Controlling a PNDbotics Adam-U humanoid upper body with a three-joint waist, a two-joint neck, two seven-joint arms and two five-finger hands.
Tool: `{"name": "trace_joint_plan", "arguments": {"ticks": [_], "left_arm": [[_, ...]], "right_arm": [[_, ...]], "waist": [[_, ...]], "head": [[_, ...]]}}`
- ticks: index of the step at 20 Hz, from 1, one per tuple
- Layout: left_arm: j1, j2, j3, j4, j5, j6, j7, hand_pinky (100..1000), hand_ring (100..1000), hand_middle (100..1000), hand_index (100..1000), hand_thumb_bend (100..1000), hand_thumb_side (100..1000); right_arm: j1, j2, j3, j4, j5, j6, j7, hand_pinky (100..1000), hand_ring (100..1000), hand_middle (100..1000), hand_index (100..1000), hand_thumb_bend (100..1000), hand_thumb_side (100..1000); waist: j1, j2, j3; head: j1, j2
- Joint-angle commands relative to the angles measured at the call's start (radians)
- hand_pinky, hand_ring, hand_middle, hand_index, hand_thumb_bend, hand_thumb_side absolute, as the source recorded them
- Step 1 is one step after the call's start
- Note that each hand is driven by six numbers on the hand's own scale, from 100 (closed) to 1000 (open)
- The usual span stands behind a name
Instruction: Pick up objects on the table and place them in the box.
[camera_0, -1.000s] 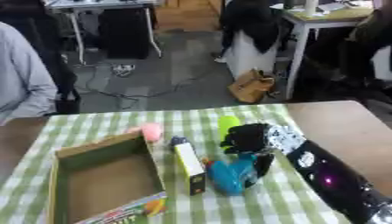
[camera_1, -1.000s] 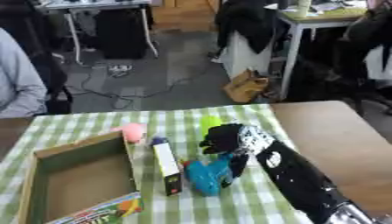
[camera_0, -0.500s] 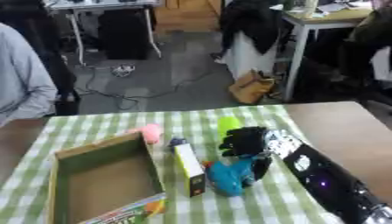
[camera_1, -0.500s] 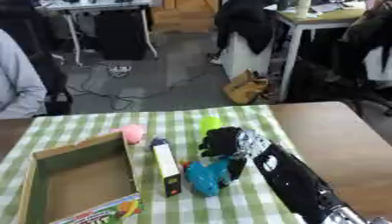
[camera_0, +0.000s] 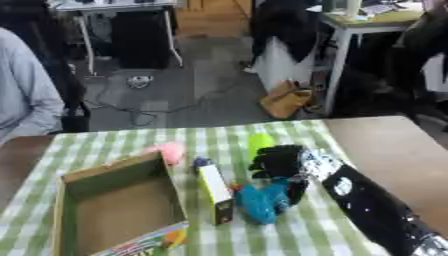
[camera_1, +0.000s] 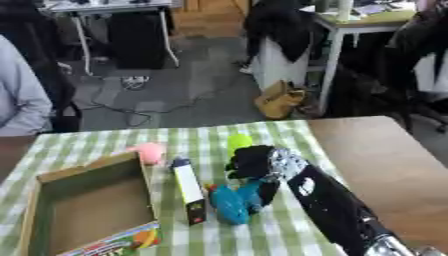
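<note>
On the table, with its green-and-white checked cloth, your objects lie close together. A long white and yellow box lies just beside the right wall of the cardboard box, and it stands between the blue object and that box. A pink object sits near the far right corner of the cardboard box. A yellow-green object stands just behind your right hand. At the far left edge a person in a grey sleeve is near the table but touches nothing.

Your right arm comes in from the lower right corner and lies diagonally over the cloth. The hand is palm down above the blue object, and its fingers are stretched out to the left just behind it (the blue thing rests on the table, as far as you can see). Your left hand does not show in either view.

The cardboard box is open at the top. The outside of its near wall has a colourful print; its floor is bare cardboard.
</note>
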Motion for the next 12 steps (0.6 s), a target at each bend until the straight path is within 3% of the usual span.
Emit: {"name": "trace_joint_plan", "arguments": {"ticks": [1, 8, 10, 12], "left_arm": [[-0.02, 0.01, 0.007, -0.013, 0.0, -0.003, 0.003, 792, 835, 860, 921, 124, 1000], [-0.012, 0.012, 0.003, -0.013, 0.003, 0.0, -0.001, 792, 835, 860, 921, 123, 1000], [-0.008, 0.012, 0.0, -0.013, 0.005, 0.002, -0.004, 792, 835, 860, 921, 123, 1000], [-0.003, 0.014, -0.002, -0.013, 0.007, 0.003, -0.008, 792, 835, 860, 921, 124, 1000]], "right_arm": [[-0.003, 0.024, -0.011, 0.025, 0.014, 0.02, 0.009, 1000, 987, 975, 1000, 649, 834], [-0.025, 0.082, -0.054, 0.088, 0.078, 0.081, 0.048, 1000, 997, 986, 1000, 662, 815], [-0.036, 0.106, -0.073, 0.113, 0.107, 0.102, 0.064, 1000, 997, 986, 1000, 664, 817], [-0.044, 0.125, -0.087, 0.132, 0.134, 0.116, 0.074, 1000, 997, 984, 1000, 666, 813]], "waist": [[0.019, -0.003, 0.002], [0.021, -0.016, 0.0], [0.02, -0.025, 0.0], [0.017, -0.033, 0.001]], "head": [[-0.011, -0.012], [-0.035, -0.004], [-0.057, 0.007], [-0.106, 0.015]]}}
